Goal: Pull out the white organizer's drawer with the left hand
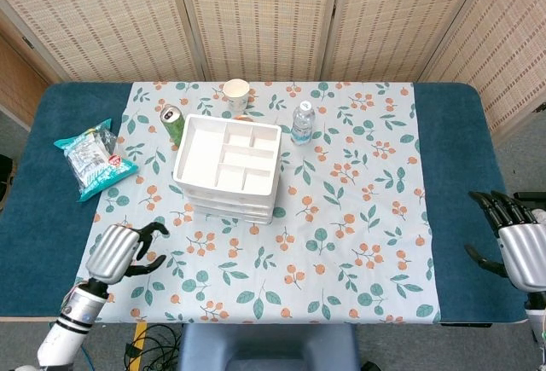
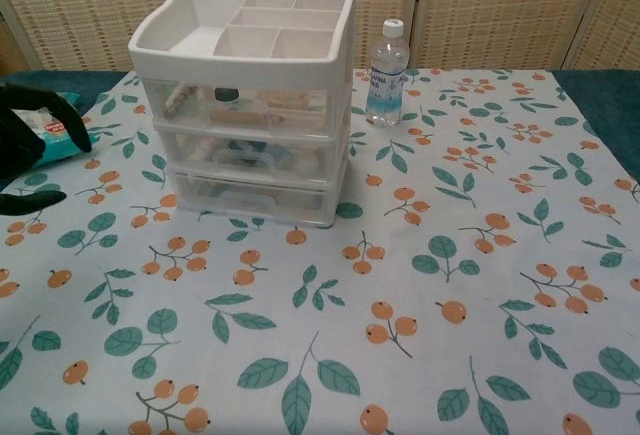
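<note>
Both hands in head view, left hand (image 1: 118, 252) empty, right hand (image 1: 518, 250) absent chest view

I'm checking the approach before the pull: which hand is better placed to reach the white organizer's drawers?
Left. The left hand is over the tablecloth, open, just front-left of the white organizer, whose drawers face the robot. The right hand hangs off the table's far right edge, well away from it.

The place looks like a staged robot test area rather than a lived-in home: woven rattan folding screens (image 1: 256, 13) wall off the worktop (image 1: 461, 132), which wears teal felt and a white fruit-and-leaf print tablecloth (image 1: 341, 217), with loose cables (image 1: 153, 341) on grey floor (image 1: 520, 141).
</note>
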{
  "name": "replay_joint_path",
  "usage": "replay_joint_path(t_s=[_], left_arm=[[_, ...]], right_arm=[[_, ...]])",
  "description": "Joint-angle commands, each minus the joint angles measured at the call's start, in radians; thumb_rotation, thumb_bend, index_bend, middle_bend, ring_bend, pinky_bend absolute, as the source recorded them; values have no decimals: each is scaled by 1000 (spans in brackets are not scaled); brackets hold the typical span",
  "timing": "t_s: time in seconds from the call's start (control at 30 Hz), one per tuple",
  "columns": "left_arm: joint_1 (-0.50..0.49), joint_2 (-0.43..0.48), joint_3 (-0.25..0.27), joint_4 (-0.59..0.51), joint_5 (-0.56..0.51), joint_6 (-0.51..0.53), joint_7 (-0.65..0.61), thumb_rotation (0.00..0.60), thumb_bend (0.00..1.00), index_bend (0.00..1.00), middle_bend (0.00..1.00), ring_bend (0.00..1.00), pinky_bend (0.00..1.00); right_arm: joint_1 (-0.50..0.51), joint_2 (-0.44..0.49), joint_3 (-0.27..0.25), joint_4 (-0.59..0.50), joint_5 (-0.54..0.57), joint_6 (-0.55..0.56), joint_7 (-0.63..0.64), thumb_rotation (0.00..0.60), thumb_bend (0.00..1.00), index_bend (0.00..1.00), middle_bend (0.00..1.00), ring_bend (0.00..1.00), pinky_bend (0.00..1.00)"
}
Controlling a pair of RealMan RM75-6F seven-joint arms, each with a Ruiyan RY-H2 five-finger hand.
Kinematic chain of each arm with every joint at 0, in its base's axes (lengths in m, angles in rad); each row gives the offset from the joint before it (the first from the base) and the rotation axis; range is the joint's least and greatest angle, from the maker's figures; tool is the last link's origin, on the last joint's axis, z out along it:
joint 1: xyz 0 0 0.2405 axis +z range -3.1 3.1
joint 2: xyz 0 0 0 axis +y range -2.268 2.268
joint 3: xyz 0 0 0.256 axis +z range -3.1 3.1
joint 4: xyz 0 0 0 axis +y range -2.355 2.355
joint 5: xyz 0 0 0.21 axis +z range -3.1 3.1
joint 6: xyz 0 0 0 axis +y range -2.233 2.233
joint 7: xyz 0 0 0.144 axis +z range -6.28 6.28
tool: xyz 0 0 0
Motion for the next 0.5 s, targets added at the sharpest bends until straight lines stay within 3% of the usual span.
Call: replay_joint_path(t_s=[0.03,0.27,0.5], left_arm=[[-73,-50,-14,11,-3,-90,-59,600,343,355,893,850,1000],[-166,-136,-53,52,-87,-221,-129,600,427,233,936,912,1000],[-197,-180,-68,75,-130,-244,-151,600,429,162,937,917,1000]], right_arm=[[0,0,0,1,0,-1,1,600,253,115,176,162,175],[-3,6,0,-2,5,2,1,600,254,115,176,162,175],[-12,8,-1,-4,13,9,1,600,253,115,176,163,175]])
